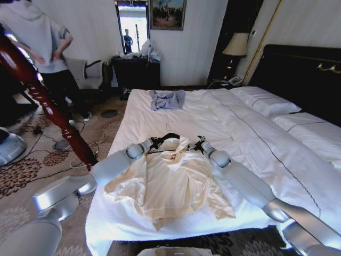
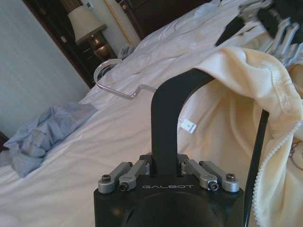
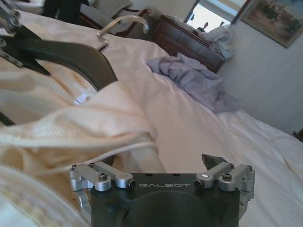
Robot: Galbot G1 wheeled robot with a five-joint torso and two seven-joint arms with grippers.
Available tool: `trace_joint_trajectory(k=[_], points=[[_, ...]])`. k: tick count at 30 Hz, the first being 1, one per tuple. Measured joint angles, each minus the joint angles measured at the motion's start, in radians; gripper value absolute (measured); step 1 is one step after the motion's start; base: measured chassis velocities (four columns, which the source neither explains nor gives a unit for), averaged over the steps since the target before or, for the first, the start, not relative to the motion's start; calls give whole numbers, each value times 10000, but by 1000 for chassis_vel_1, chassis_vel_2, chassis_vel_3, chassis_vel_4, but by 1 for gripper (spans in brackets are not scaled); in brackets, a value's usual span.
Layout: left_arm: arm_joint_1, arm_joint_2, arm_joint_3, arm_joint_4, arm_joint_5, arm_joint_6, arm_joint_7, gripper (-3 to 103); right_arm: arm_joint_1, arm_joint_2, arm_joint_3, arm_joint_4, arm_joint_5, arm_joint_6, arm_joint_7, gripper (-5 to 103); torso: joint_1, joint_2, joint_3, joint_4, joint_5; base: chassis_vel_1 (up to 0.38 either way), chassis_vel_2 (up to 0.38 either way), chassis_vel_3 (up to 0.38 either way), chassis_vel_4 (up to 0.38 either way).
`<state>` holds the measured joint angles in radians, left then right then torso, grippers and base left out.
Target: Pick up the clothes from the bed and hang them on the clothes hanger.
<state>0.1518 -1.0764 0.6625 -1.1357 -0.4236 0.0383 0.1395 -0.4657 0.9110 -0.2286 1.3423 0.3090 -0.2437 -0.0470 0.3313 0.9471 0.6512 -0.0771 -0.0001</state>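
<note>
Your left gripper [image 1: 153, 144] is gripping the clothes hanger [image 1: 169, 137] at the collar of the clothes [image 1: 173, 184], which are lying spread on the bed [image 1: 213, 114] at its near edge. Your right gripper [image 1: 199, 145] is sitting at the collar's other side. From your left wrist, the jaws are closing tight on the hanger's black shoulder [image 2: 166, 123], cream fabric draping over it. From your right wrist, you are seeing widely parted jaws holding nothing, just beside the cream fabric [image 3: 71, 123].
</note>
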Motion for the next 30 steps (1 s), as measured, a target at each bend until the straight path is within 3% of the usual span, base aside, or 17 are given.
trace_joint_trajectory(k=[11,15,17,19,22,24,26,27,30], points=[[57,-98,114,-135,145,-25,-6,23,660,204,-793,-115,218,-139,-23,103,0,0,0,0,0,0,0,0,0],[77,-66,107,-164,156,-25,-20,23,660,169,-837,-129,302,-196,72,89,0,0,0,-2,0,0,0,0,0],[77,-66,103,-164,159,-25,-32,23,658,161,-858,-137,330,-189,82,89,0,0,0,-2,0,0,0,0,0],[77,-75,99,-164,162,-1,-73,23,658,148,-904,-107,389,-173,93,73,0,0,0,-2,0,0,0,0,0],[76,-75,98,-186,168,19,-119,23,676,149,-943,-74,437,-168,122,68,0,0,0,-1,0,0,0,0,0],[69,-55,98,-238,169,60,-168,23,708,160,-962,-55,540,-166,199,57,0,0,0,-2,0,0,0,0,0],[64,-30,98,-269,166,100,-196,23,717,164,-966,-54,522,-147,221,57,0,0,0,-1,0,0,0,0,0],[57,-1,95,-304,162,122,-221,23,724,171,-969,-54,475,-128,232,46,0,0,0,-1,0,0,0,0,0],[56,84,83,-369,177,110,-257,23,758,172,-1012,-10,410,-130,235,33,0,0,0,-1,1,0,0,0,0]])
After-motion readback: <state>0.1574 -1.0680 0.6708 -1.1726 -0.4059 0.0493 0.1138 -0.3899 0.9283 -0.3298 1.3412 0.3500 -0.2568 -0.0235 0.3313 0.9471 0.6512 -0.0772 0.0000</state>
